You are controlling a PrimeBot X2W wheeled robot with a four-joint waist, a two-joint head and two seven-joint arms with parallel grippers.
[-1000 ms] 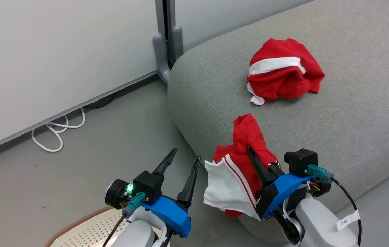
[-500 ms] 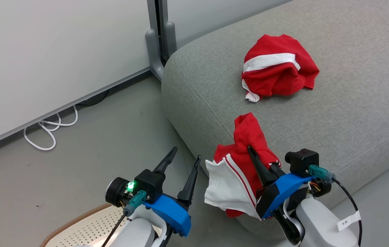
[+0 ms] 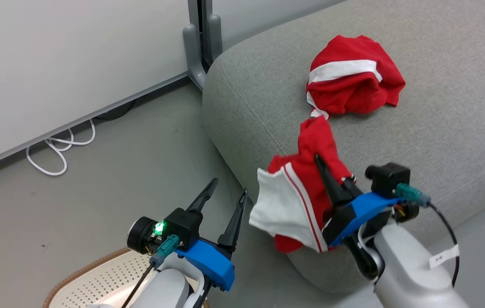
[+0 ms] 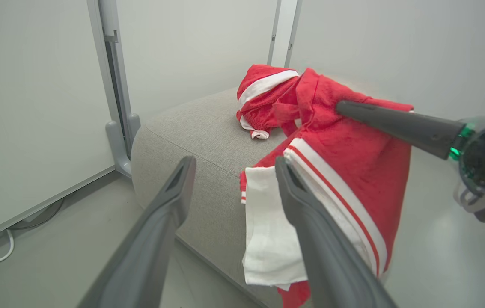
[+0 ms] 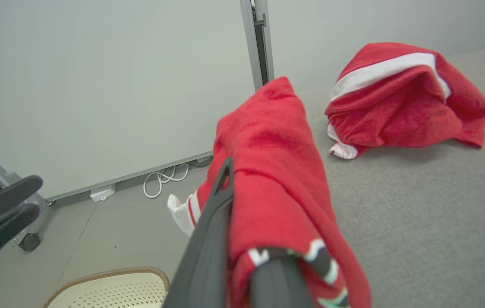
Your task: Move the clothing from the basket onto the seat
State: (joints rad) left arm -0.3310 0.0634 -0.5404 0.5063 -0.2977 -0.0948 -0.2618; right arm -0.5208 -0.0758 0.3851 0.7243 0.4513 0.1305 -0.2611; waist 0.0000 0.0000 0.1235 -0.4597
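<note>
Our right tool (image 3: pixel 323 164) is gripping red clothing (image 3: pixel 317 141) over the seat (image 3: pixel 439 141); our left tool (image 3: pixel 229 187) is hanging wide open. Our right wrist view is showing the basket (image 5: pixel 109 291).

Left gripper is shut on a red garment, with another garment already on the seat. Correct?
No: the right gripper is the one shut on that garment. The left gripper is open and empty, as the head view shows. The other garment does lie on the seat.
</note>
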